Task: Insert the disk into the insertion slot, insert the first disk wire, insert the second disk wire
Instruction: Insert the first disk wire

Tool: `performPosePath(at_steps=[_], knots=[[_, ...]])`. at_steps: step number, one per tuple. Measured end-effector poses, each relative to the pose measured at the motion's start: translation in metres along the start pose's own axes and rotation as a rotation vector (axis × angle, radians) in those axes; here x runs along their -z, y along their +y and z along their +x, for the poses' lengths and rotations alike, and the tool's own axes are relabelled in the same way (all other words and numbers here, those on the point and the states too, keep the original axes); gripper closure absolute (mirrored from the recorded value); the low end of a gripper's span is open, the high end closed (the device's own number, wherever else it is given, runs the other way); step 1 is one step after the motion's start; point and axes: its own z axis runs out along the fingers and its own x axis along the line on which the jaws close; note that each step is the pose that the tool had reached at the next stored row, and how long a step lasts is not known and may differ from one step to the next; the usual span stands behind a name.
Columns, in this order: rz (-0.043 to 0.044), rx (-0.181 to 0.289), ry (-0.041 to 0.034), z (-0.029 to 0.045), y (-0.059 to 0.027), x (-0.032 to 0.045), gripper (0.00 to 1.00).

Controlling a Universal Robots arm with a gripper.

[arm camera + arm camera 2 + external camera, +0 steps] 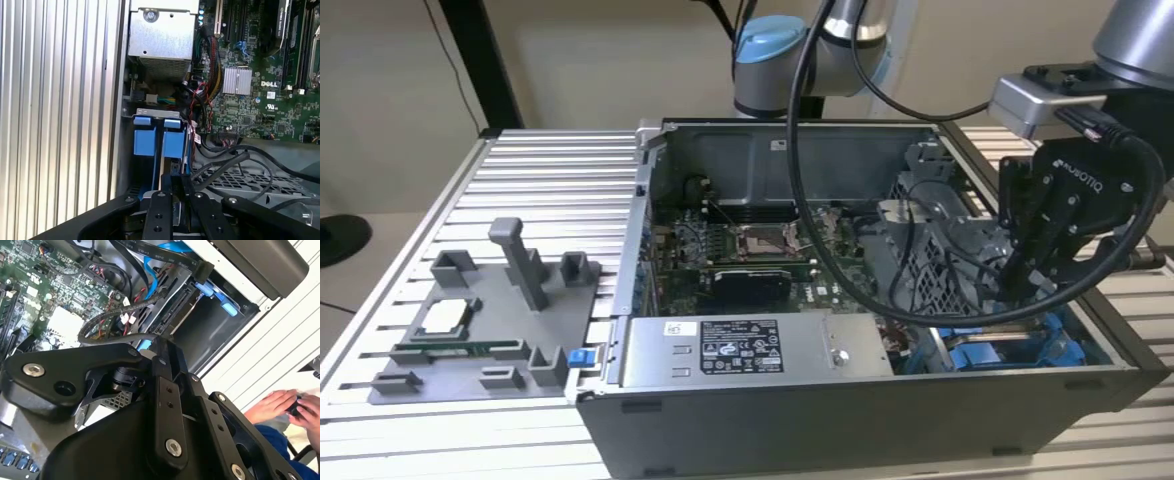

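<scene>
My gripper (1014,285) is lowered into the open computer case at the exterior view's right, over the insertion slot (987,355) with its blue rails (145,142). In the second wrist view the disk (172,310) lies in the bay, its connector edge showing beside the blue carrier (220,300). The gripper (175,182) has its fingers close together at the end of a black braided wire (222,167), just short of the blue rails. That same wire (107,315) loops down to the gripper (157,347). The gripper body hides the connector itself.
A grey labelled power-supply box (720,350) sits along the case's front. The motherboard (747,250) lies behind it, and a perforated grey cage (250,180) is beside the bay. A grey fixture tray (480,320) rests on the slatted table. A person's hands (280,405) are beyond the case.
</scene>
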Motion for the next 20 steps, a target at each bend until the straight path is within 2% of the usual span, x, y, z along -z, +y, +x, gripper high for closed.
performPosePath(at_steps=[1,2,5,8,14,20], knots=[[-0.0003,0.000,0.0064,0.0000,0.0000,-0.0001,1.00],[-0.0008,-0.001,0.0158,0.0000,0.0000,-0.0004,1.00],[-0.0028,-0.002,0.0530,0.0000,-0.0001,-0.0015,1.00],[-0.0044,-0.003,0.0814,-0.0001,-0.0001,-0.0026,1.00],[-0.0068,-0.004,0.1264,-0.0004,-0.0002,-0.0048,1.00],[-0.0088,-0.005,0.1628,-0.0006,-0.0002,-0.0064,1.00]])
